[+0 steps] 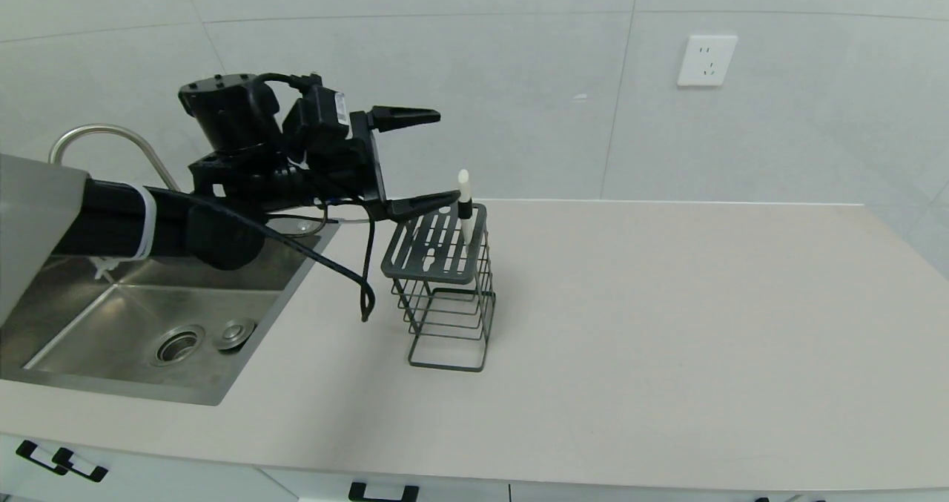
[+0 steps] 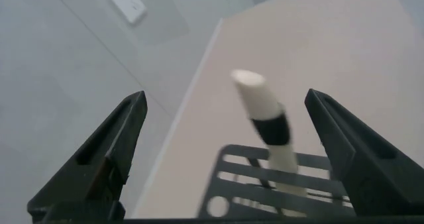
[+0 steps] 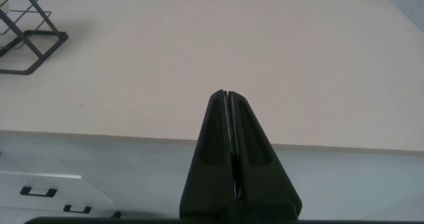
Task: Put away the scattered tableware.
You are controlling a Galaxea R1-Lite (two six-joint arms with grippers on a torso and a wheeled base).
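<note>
looking from the head view, you have the left gripper (image 1: pixel 445 158) held in the air at the far left of the rack, its fingers spread wide, one above the other. just beyond their tips a white-handled utensil (image 1: pixel 464 190) with a dark band stands upright in the slotted top of a dark wire rack (image 1: pixel 445 294), at the rack's far right corner; the lower finger reaches the rack's top beside the handle, and you cannot tell from here whether it touches. the rack sits on the pale tabletop (image 1: pixel 667 324) just right of the sink, with a curved faucet (image 1: pixel 104 135) behind the arm and a wall outlet (image 1: pixel 706 60) far to the right. from the left wrist view, your left gripper (image 2: pixel 225 101) is parted with the white-handled utensil (image 2: pixel 265 114) between the two fingers (image 2: pixel 112 151), touching neither, and the rack (image 2: pixel 278 184) below it. from the right wrist view, your right gripper (image 3: pixel 227 99) has its fingers pressed together with nothing between them, hanging over the tabletop (image 3: pixel 278 52) near its front edge, well apart from the rack (image 3: pixel 26 32); drawer handles (image 3: pixel 36 191) show below the edge.
</note>
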